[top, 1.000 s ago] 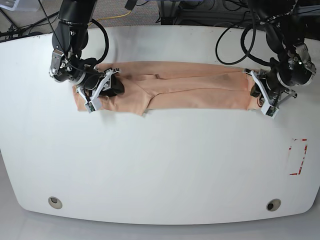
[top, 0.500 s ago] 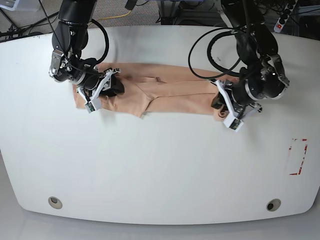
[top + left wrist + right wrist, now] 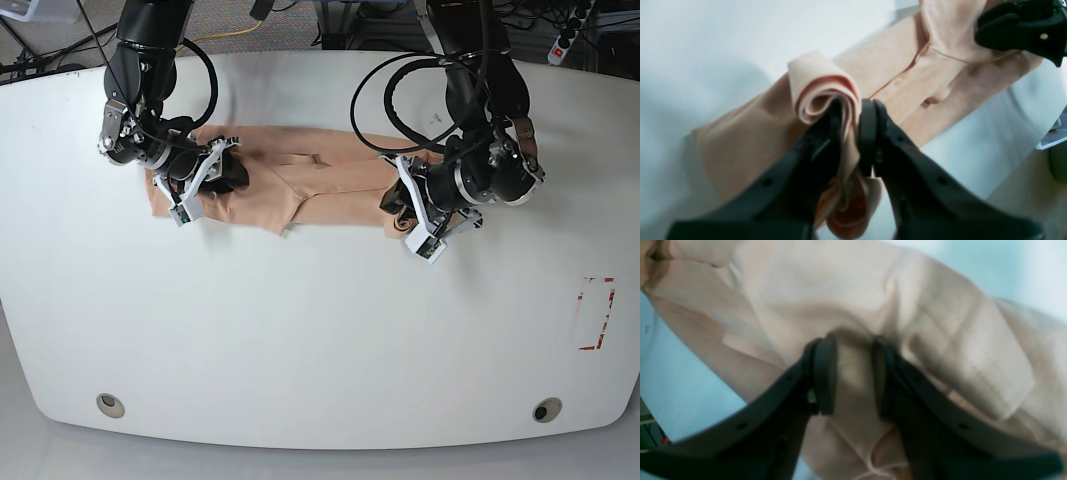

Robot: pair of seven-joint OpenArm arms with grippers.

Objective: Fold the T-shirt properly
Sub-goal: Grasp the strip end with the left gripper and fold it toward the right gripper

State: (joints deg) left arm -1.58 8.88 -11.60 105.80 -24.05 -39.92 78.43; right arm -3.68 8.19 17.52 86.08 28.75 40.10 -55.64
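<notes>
The peach T-shirt (image 3: 300, 180) lies as a long narrow band across the far half of the white table (image 3: 320, 330). My left gripper (image 3: 402, 215) is on the right of the base view. It is shut on the band's rolled-up end (image 3: 821, 83) and holds it lifted over the band's right part. My right gripper (image 3: 205, 175) rests on the shirt's other end, and its jaws pinch a ridge of cloth (image 3: 853, 373). The right gripper also shows in the left wrist view (image 3: 1023, 26). No yellow print is visible.
A red tape outline (image 3: 597, 313) marks the table's right side. Two round holes (image 3: 110, 404) (image 3: 546, 409) sit near the front edge. Cables and equipment lie behind the table's far edge.
My left gripper has carried the shirt's end leftward, from the far right to about the middle, so the band is now shorter. The right gripper has not moved.
</notes>
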